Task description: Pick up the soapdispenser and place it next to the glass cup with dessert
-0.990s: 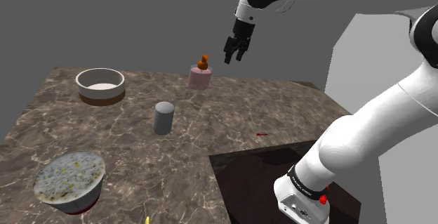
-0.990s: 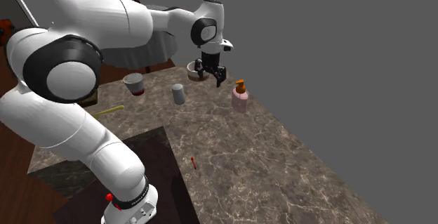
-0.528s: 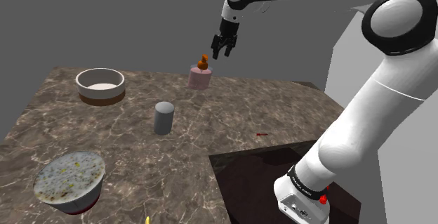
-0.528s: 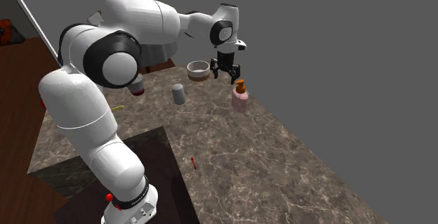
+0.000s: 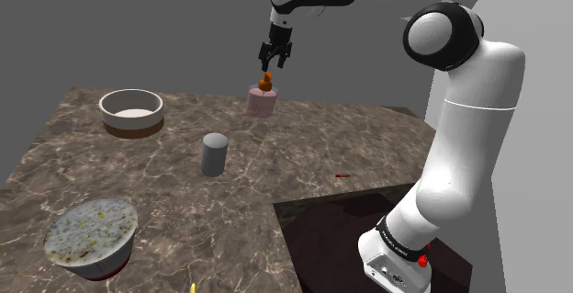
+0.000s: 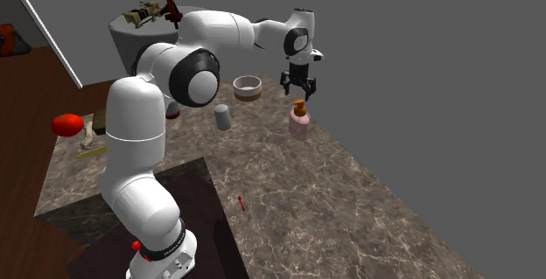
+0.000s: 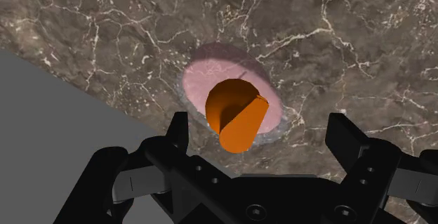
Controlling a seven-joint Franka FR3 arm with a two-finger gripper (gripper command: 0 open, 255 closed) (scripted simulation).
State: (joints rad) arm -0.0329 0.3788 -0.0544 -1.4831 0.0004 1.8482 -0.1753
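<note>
The soap dispenser [image 5: 262,101] is a squat pink bottle with an orange pump. It stands upright near the far edge of the marble table [image 5: 303,144], also seen as the pink dispenser [image 6: 299,124]. My gripper [image 5: 273,65] hangs open just above the pump, fingers pointing down and touching nothing. In the wrist view the dispenser [image 7: 231,93] lies ahead of the gripper [image 7: 261,128], between its spread fingers. The cup with speckled dessert and a red base [image 5: 92,236] sits at the shoulder view's lower left, far from the dispenser.
A white bowl with a brown base [image 5: 131,110] stands at the back left. A grey cylinder [image 5: 214,154] stands mid-table. A small red stick [image 5: 342,175] lies near the dark stand [image 5: 349,236]. The table's far edge [image 7: 91,96] runs close by the dispenser.
The arm has swung toward the shoulder view's left, carrying the open gripper from beside the dispenser to directly over its pump. The objects on the table have stayed put.
</note>
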